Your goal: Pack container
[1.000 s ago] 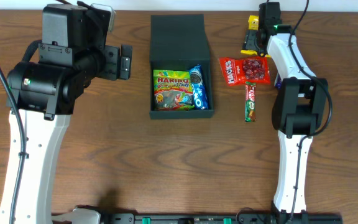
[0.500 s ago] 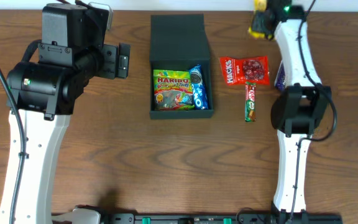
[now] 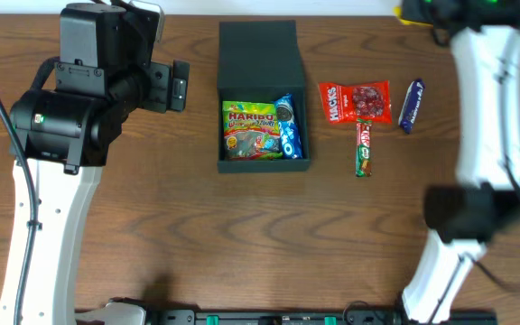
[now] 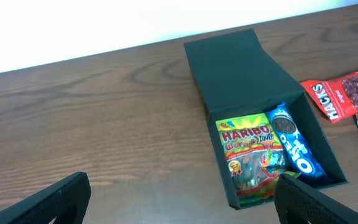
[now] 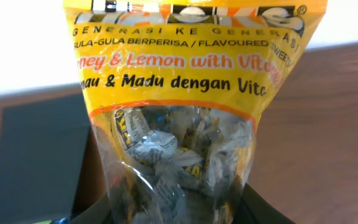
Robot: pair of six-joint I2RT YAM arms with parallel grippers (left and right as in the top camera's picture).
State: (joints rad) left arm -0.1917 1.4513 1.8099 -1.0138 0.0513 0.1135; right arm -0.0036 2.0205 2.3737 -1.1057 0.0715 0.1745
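Now, right jaws gripping yellow sweet bag (image 5: 179, 124), left jaws wide, container (image 3: 258, 50) open

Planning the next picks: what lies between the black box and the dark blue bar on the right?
The overhead view shows the red Hacks packet and, just below it, a green KitKat bar between the container and the blue bar.

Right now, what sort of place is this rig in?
Likely a robot test bench: plain wooden table, left arm and right arm at one edge, black box with snack packets laid out beside it.
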